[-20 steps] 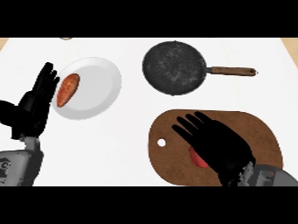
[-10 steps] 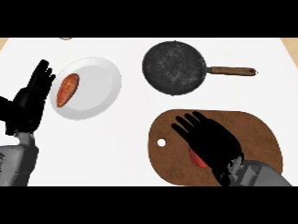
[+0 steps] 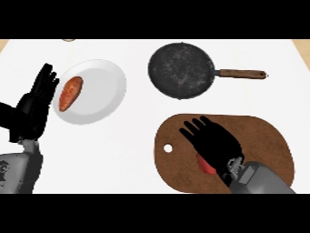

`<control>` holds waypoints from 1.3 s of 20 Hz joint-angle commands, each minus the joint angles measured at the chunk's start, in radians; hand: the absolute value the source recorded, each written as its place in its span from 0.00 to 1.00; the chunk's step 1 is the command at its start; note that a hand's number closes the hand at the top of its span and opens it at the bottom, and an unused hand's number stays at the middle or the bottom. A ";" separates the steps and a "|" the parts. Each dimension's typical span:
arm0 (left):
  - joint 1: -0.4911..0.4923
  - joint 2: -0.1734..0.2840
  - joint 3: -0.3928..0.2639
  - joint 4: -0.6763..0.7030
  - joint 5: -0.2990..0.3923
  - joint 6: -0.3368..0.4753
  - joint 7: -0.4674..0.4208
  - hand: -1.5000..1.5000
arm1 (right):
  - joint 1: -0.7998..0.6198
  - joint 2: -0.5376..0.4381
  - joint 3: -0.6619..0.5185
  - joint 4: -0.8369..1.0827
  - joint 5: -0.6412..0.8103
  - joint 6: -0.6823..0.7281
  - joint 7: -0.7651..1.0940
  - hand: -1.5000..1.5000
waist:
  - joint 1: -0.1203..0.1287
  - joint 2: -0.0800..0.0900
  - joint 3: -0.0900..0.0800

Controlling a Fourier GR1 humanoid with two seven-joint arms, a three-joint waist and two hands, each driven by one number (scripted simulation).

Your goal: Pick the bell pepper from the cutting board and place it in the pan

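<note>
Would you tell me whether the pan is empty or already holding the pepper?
Empty: the pan shows only its bare dark base; the red pepper sits on the cutting board under the right hand.

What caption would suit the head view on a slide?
Right hand over the red bell pepper on the cutting board; pan beyond it.

A kitchen: a white counter (image 3: 137, 150) bearing a pan (image 3: 182, 70), cutting board (image 3: 264, 136) and plate (image 3: 103, 91).

White counter (image 3: 137, 159), wooden edges
</note>
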 commanded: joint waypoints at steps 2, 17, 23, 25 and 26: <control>0.008 -0.012 -0.001 -0.018 -0.003 -0.010 0.012 0.50 | 0.036 0.016 -0.015 0.012 0.044 0.012 -0.052 0.00 | -0.001 0.000 0.000; -0.020 -0.014 0.007 -0.011 -0.015 -0.009 0.031 0.50 | 0.060 0.310 0.101 0.155 0.083 -0.050 0.113 1.00 | 0.016 0.004 0.000; -0.058 -0.034 -0.023 -0.010 -0.026 -0.008 0.042 0.50 | 0.055 0.318 0.136 0.140 -0.121 -0.272 0.362 1.00 | 0.055 0.011 0.003; -0.037 -0.034 -0.029 -0.003 -0.029 -0.018 0.017 0.50 | -0.005 0.319 0.175 0.104 -0.119 -0.366 0.460 1.00 | 0.060 0.007 0.001; -0.046 -0.035 -0.032 -0.005 -0.026 -0.018 0.043 0.50 | -0.006 0.319 0.215 0.087 -0.100 -0.435 0.496 1.00 | 0.062 0.003 0.002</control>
